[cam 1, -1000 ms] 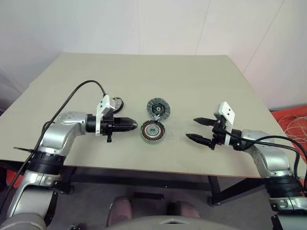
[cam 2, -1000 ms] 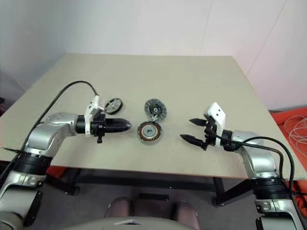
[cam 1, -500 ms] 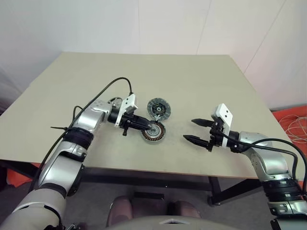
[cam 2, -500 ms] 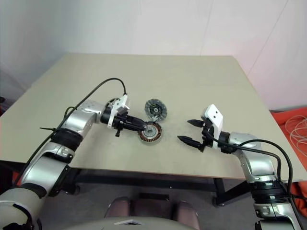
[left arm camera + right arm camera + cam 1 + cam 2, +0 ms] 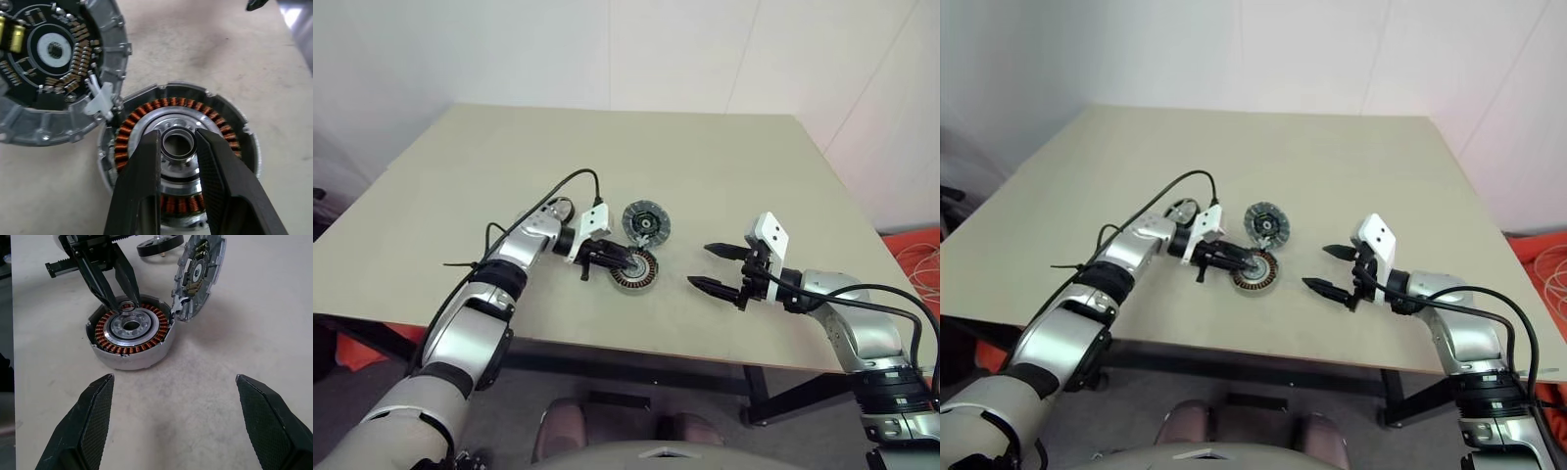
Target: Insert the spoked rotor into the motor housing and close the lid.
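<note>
So the left claw (image 5: 177, 134) is nearly closed, pinching a thin dark ring (image 5: 178, 155) right over the centre of the motor housing (image 5: 129, 335), copper coils all around its tips. The lid (image 5: 198, 271) leans tilted on the housing rim just beside the claw, circuit side showing. The spoked rotor (image 5: 159, 246) lies behind the claw, near its wrist, untouched. It looks like stiff metal, fairly hefty for its size, probably magnetic near those coils, so gripping across the black rim seems the safest bet. The right claw (image 5: 700, 265) hangs wide open and empty, well off to the housing's other side.
</note>
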